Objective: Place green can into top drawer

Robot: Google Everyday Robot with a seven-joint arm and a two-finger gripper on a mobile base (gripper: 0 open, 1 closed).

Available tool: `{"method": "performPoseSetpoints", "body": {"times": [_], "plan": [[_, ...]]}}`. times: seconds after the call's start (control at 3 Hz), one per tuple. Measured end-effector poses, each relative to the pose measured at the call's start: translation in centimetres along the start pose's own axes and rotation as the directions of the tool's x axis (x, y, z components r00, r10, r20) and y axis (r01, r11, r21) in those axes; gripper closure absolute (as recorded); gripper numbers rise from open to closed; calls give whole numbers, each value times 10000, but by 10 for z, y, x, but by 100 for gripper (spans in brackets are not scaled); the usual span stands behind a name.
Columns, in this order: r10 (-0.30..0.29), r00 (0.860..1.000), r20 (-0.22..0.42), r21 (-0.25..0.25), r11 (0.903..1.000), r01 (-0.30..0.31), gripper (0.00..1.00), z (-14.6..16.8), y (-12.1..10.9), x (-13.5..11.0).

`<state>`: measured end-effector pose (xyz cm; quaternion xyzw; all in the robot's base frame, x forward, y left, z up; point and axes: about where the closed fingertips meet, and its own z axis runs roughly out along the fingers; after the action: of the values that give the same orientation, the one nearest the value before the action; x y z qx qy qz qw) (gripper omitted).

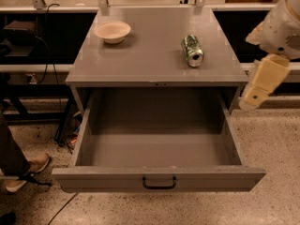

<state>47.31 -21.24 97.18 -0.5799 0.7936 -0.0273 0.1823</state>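
The green can (192, 50) lies on its side on the right part of the grey cabinet top (154, 60), its silver end facing the camera. The top drawer (159, 146) is pulled wide open below it and holds nothing; its front panel carries a small black handle (159, 183). My gripper (251, 99) hangs at the right edge of the view on a white arm (281, 29), beside the cabinet's right side. It is to the right of the can and higher, apart from it, and holds nothing I can see.
A beige bowl (112, 31) stands on the cabinet top at the back left. A person's leg and shoe (18, 165) are at the left edge on the speckled floor. Black cables (61, 205) run on the floor. Dark shelving stands on both sides of the cabinet.
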Motion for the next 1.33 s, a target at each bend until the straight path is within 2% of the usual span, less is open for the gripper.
{"method": "performPoseSetpoints", "body": {"times": [0.33, 0.67, 1.0, 1.33], "plan": [[1115, 9917, 638, 312, 9930, -1137, 0, 31, -43, -16], [2562, 9596, 1160, 870, 9598, -2667, 0, 58, -76, -26], [3284, 9332, 1461, 974, 9339, -3439, 0, 58, -83, -31], [3284, 9332, 1461, 974, 9339, -3439, 0, 58, -83, -31]]}}
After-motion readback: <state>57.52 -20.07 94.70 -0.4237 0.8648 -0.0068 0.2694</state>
